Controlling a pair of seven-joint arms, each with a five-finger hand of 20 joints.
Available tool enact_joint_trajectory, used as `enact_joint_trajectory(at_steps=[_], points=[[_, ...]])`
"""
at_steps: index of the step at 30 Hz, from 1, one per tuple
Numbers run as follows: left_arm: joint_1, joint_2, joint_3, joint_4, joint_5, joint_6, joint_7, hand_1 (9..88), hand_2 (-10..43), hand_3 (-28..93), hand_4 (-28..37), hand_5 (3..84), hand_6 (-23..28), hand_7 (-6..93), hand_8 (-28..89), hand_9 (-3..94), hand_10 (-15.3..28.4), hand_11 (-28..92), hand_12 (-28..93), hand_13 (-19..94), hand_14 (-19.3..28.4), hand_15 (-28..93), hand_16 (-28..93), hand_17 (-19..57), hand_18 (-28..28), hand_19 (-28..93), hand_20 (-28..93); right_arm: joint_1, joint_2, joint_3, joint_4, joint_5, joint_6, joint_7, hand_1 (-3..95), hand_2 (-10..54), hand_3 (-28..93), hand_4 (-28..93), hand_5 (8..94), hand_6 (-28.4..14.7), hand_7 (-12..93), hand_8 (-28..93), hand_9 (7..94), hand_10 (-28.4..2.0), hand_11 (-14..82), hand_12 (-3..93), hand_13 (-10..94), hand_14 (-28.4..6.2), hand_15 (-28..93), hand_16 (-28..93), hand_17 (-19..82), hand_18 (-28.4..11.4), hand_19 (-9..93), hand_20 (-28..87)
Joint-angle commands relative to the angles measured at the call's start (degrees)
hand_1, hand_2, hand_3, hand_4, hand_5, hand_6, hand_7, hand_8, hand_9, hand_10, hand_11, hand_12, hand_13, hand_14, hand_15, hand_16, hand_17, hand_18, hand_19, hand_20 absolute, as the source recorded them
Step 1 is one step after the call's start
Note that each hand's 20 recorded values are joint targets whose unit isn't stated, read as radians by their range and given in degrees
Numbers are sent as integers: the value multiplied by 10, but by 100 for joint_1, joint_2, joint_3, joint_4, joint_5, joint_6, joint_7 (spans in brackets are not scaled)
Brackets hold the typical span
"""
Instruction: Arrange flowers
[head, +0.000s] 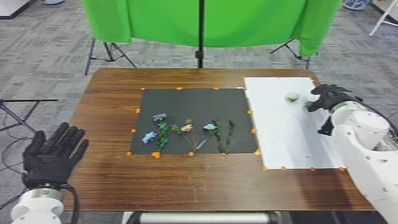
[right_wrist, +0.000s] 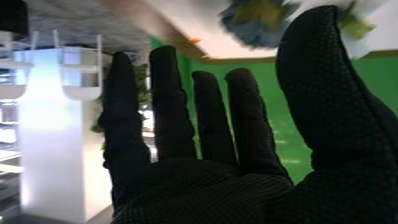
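Note:
The right hand (head: 332, 96) is at the white sheet's right side in the head view, beside a small blue flower (head: 309, 104); a pale flower (head: 293, 96) lies just left of it. In the right wrist view the hand (right_wrist: 209, 187) has straight fingers and a raised thumb, with the blue flower (right_wrist: 254, 21) beyond the thumb tip and gripped by nothing. The dark mat (head: 178, 102) holds blue flowers (head: 149, 137), a cream one (head: 187, 128), a light blue one (head: 210, 127) and a green stem (head: 230, 134). The left hand (head: 50, 162) hovers open, palm up, at the table's left edge.
The white sheet (head: 282, 135) lies on the right part of the brown table (head: 169, 187), held at its edges by orange pieces, as is the mat. A green backdrop (head: 213, 25) on a black stand is behind the table.

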Motion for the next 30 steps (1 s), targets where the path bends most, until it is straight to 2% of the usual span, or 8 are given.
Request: enact_joint_trajectory(at_steps=[1,3,6,10,12,15,23,30], points=[[-56,-49,145,59,-76,78,-34,286,161,692,-283,496,103,117,-92,454,157,223,107,396,149,391,-65,-58,141,393,141,359,-245,-336,129,-79,-507,404,481,-95,695,-283,423,10,127,-113,445,-69,57,117,489,-83,188,251,195,-177,622,298],[-67,-47,150,64,-46,69,-51,286,161,692,-283,496,103,117,-91,453,157,223,107,397,149,391,-65,-58,141,393,141,284,-286,-327,184,-145,-552,414,507,-95,713,-283,452,11,136,-117,470,-72,63,119,518,-83,211,249,210,-176,637,305],[-60,-77,138,93,-32,71,-69,286,161,692,-283,496,103,117,-91,454,157,223,107,396,149,391,-65,-58,141,394,141,63,-276,-327,235,-305,-237,324,553,-95,724,-283,531,27,172,-135,536,-72,90,129,553,-73,251,243,224,-169,657,316],[6,-136,96,72,-28,104,-70,287,161,692,-283,496,103,116,-91,454,157,223,107,396,149,391,-65,-58,141,394,141,-214,-262,-278,129,-238,230,220,647,-95,617,-283,635,54,186,-114,642,-58,109,157,629,-39,204,387,251,-159,696,382],[35,-155,84,64,-41,82,-59,287,161,692,-283,496,103,116,-91,454,157,223,107,396,149,392,-65,-58,141,394,141,-357,-322,-140,9,-127,478,193,667,-95,598,-283,695,53,199,-41,716,-57,71,229,665,-35,191,429,262,-156,705,414],[41,-170,93,63,-6,85,-66,287,161,692,-283,496,102,117,-91,455,157,223,106,396,150,391,-65,-58,141,394,141,-635,-419,102,-344,285,885,477,659,-95,614,-283,752,54,205,-24,787,-59,31,281,686,-36,191,442,267,-155,700,426],[117,-169,27,-2,-19,18,-65,286,161,692,-283,496,102,116,-92,455,157,223,107,397,149,391,-65,-58,141,393,141,-1100,-311,120,-1462,661,1143,-102,637,-85,645,-283,757,50,184,-19,794,-63,23,282,689,-39,188,441,268,-159,695,423],[38,-156,59,23,12,6,-115,286,160,692,-283,496,102,117,-91,455,156,223,107,397,149,391,-65,-58,141,393,141,-982,-314,-661,-2038,637,1106,-875,630,-86,658,-283,739,51,177,-21,763,-64,37,262,680,-39,189,438,261,-157,693,420]])
